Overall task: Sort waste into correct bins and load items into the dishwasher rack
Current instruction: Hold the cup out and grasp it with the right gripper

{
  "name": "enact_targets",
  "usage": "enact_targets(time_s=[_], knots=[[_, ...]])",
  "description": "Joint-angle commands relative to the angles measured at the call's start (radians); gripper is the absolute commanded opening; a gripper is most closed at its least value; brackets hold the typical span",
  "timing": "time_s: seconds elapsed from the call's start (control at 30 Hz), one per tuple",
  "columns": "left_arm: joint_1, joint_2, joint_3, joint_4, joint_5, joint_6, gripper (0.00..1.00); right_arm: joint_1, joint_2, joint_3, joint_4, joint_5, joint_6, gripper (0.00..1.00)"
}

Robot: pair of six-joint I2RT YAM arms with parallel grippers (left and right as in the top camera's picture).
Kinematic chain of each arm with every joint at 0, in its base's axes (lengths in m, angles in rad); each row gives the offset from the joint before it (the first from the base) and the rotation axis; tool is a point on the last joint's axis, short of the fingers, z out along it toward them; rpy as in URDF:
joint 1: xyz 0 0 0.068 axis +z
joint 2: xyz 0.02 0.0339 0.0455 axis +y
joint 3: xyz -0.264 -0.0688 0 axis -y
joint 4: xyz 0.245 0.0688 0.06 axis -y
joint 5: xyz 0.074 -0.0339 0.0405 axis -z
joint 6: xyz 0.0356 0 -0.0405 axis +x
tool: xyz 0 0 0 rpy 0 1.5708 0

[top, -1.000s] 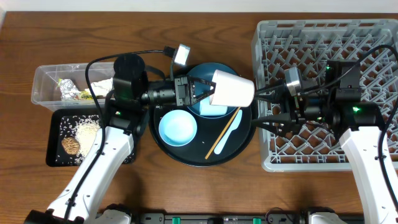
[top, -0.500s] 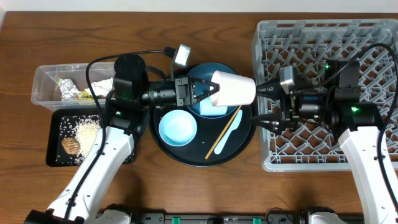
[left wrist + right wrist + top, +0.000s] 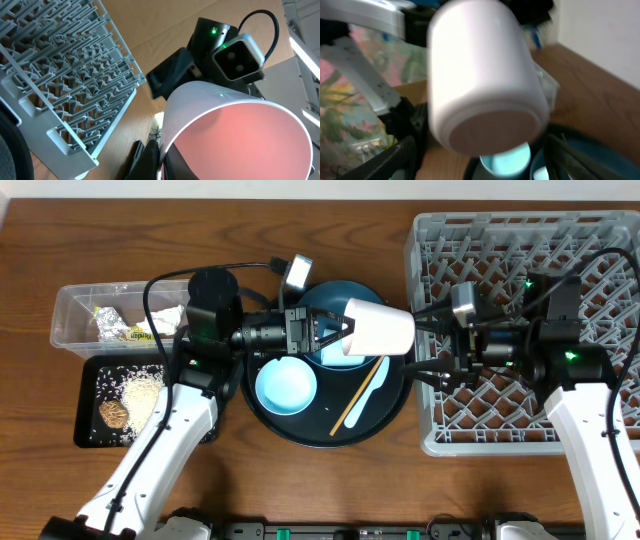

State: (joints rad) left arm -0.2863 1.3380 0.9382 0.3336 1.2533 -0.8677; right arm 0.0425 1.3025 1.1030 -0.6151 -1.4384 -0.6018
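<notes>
My left gripper (image 3: 335, 337) is shut on the rim of the pink cup (image 3: 380, 328). It holds the cup on its side above the dark blue dish (image 3: 300, 428), base pointing right. The cup fills the left wrist view (image 3: 240, 130), with my fingers on its rim (image 3: 160, 160). My right gripper (image 3: 422, 350) is open, its fingers spread just at the cup's base (image 3: 480, 80) without touching. The light blue cup (image 3: 286, 383), a pale bowl (image 3: 335, 360), a wooden chopstick (image 3: 358, 395) and a light blue spoon (image 3: 374, 390) lie on the dish. The grey rack (image 3: 600, 240) stands at the right.
At the left, a clear tub (image 3: 70, 305) holds the wrapper (image 3: 110, 328) and the tissue (image 3: 165, 320). In front of it, a flat black tray (image 3: 90, 438) holds rice (image 3: 138, 388) and the brown lump (image 3: 115, 412). The rack's near wall (image 3: 65, 125) shows in the left wrist view.
My left gripper has carried the pink cup a little to the right, closer to the right gripper. The right gripper has shifted slightly forward and stays open.
</notes>
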Motion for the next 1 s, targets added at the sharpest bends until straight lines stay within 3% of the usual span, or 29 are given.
enact_targets(time_s=[0.0,0.97], knots=[[0.0,0.003,0.012,0.005,0.014,0.006,0.06,-0.006,-0.001,0.01,0.027,-0.122,0.028,0.77],[-0.002,0.003,0.012,0.005,0.019,0.005,0.06,0.079,0.025,0.01,0.161,-0.103,0.028,0.76]])
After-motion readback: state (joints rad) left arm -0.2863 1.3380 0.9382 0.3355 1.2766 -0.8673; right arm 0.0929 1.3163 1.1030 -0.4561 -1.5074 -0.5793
